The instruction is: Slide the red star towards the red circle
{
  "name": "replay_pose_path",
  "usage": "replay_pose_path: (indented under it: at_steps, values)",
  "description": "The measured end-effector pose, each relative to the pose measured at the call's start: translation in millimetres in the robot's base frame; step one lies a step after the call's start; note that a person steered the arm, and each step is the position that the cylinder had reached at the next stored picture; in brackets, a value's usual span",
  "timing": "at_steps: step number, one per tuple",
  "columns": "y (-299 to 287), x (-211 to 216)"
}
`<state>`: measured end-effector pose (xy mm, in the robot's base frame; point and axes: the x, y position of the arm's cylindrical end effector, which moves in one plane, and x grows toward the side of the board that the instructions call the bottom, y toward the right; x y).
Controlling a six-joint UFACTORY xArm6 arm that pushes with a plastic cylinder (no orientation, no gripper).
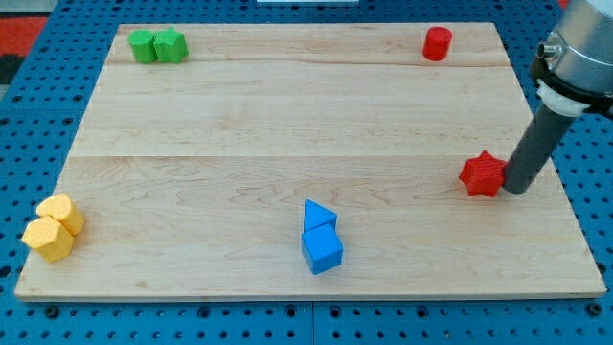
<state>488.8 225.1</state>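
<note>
One raised view – angled down, whole board (287,115) framed.

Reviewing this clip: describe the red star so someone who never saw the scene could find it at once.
Start at the wooden board and go to its edge at the view's right, about halfway down. The red star lies there, with my tip right beside it on the view's right. The only other red block, the red circle, is round and sits near the view's top.
</note>
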Motion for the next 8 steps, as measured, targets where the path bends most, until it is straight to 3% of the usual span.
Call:
replay_pose_path:
  at_steps: [2,4,8]
  values:
    - [-29.3,19.0]
    - [-43.3,-28.0]
    - [-93.5,-76.6]
